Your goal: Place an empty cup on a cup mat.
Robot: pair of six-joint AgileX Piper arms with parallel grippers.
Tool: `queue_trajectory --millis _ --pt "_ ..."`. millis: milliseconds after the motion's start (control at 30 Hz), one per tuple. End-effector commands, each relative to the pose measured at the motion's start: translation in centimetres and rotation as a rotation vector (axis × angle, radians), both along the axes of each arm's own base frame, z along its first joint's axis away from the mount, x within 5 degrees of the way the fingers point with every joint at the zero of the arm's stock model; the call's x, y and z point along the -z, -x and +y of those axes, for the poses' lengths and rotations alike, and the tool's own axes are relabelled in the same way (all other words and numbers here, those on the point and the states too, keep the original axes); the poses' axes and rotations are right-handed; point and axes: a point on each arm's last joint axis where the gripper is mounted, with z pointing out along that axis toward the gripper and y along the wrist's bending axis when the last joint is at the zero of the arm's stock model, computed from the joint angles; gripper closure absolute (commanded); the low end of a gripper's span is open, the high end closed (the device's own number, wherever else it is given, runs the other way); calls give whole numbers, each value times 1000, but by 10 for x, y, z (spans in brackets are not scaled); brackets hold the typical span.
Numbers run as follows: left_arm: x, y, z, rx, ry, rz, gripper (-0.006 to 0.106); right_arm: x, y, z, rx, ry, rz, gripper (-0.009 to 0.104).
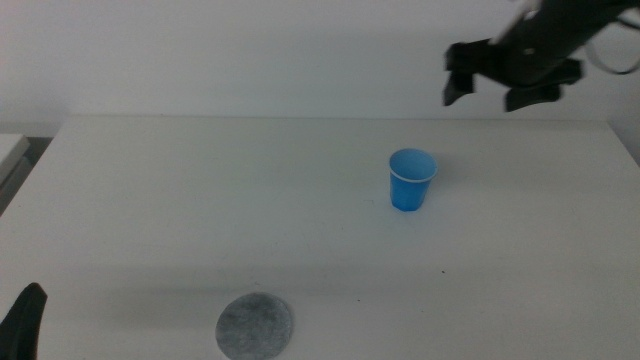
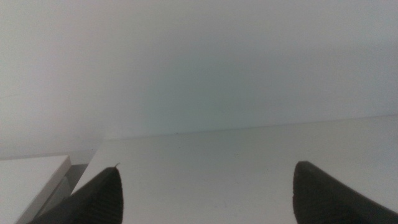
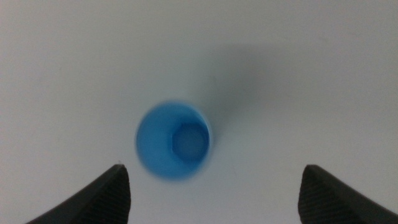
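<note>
The bright blue cup [image 1: 411,180] stands upright on the white table, right of centre. The right wrist view looks straight down into it [image 3: 174,140]; it is empty. My right gripper [image 1: 497,90] hangs open in the air above and behind the cup, not touching it; its jaws stand wide apart in the right wrist view [image 3: 214,194]. The speckled grey cup mat [image 1: 255,326] lies flat near the front edge, left of centre, far from the cup. My left gripper [image 2: 208,196] is open and empty, waiting at the front left corner, where only a dark tip [image 1: 24,320] shows.
The white table [image 1: 200,200] ends at a pale wall at the back. A pale ledge [image 1: 10,150] sits past the table's left edge, and also shows in the left wrist view [image 2: 31,177].
</note>
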Motion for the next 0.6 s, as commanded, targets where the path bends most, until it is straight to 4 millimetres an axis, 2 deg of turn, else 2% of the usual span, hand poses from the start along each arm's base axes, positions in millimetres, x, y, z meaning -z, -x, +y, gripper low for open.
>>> queue_trajectory --millis 0,100,300,467,533,567 --pt "-1 0 0 2 11 -15 7 14 -18 8 -10 2 27 4" --pt "-1 0 0 2 11 -15 7 40 -34 14 -9 -6 74 10" --pt "-1 0 0 2 11 -15 7 90 -50 20 -5 5 161 28" --pt "-1 0 0 2 11 -15 7 112 -57 27 -9 -1 172 37" --pt "-1 0 0 2 11 -15 7 121 -58 28 -7 0 190 47" --pt "-1 0 0 2 11 -15 7 123 -59 28 -6 -4 196 55"
